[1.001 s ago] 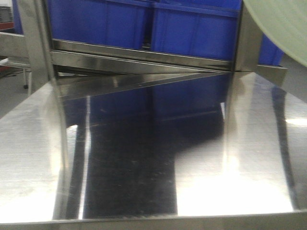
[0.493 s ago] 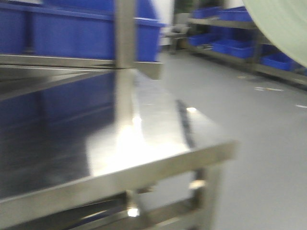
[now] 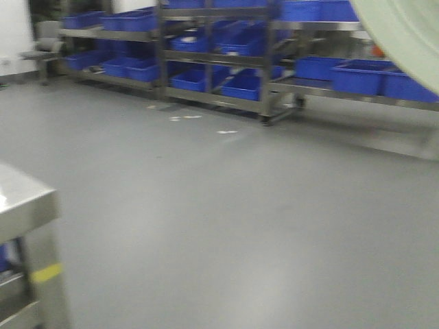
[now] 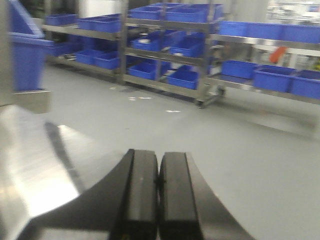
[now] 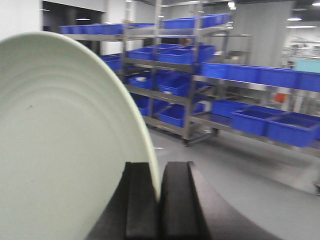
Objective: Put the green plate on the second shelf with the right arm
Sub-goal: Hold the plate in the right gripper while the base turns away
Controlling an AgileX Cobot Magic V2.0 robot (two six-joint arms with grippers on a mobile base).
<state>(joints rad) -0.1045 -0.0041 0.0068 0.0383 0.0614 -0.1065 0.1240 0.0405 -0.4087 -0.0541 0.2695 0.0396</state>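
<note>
Standing on edge, the green plate [image 5: 60,150] is pinched at its rim between the clenched fingers of the right gripper [image 5: 160,175], which is levelled toward racks of blue bins [image 5: 200,55]. The plate's curve is seen at the front view's upper right. The left gripper [image 4: 159,172] is held level, pads pressed together on nothing, by the corner of a steel table [image 4: 30,165]. Bare grey floor [image 3: 240,205] is spread wide between table edge and racks.

The plate [image 3: 411,27] is cut off by the top right corner in the front view and by the left and bottom edges in the right wrist view, the table [image 3: 20,199] by the left edge, and the bins [image 3: 353,77] are blurred.
</note>
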